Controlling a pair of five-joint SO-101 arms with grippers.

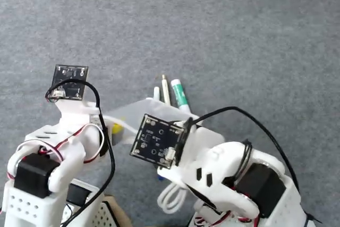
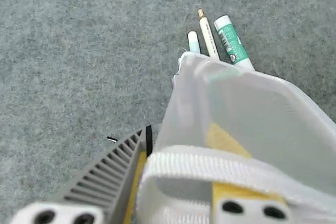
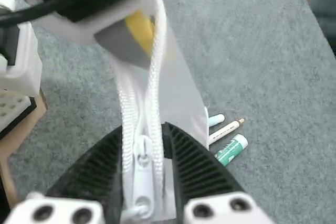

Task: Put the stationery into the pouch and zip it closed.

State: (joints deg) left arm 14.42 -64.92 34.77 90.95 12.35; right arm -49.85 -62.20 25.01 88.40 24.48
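Right gripper (image 3: 144, 128) sits in the foreground, its black ribbed jaws closed in tight on both sides of the white zip, w/ the zip slider (image 3: 142, 157) pinched btwn them. The pouch (image 3: 178, 93), translucent white, runs straight out from this gripper to the left gripper (image 3: 137, 27). That one is open, the zip's opposite end lying loose btwn its grey, yellow-padded jaws.

From the left wrist, the pouch (image 2: 252, 114) bulges just ahead of the left gripper (image 2: 178, 148), its zip tape lying across the jaws.

Past the pouch's far edge from both grippers, three pcs of stationery lie side by side on the grey mat (image 1: 239, 41): a green-and-white marker (image 2: 231, 40), a cream pen (image 2: 209, 35) w/ gold tip, and a pale-capped stick (image 2: 193, 42). Only their ends show; can't tell if the rest lies under or inside the pouch.

From above, both arms bend forward, wrists angled toward each other, the pouch (image 1: 135, 114) btwn them.
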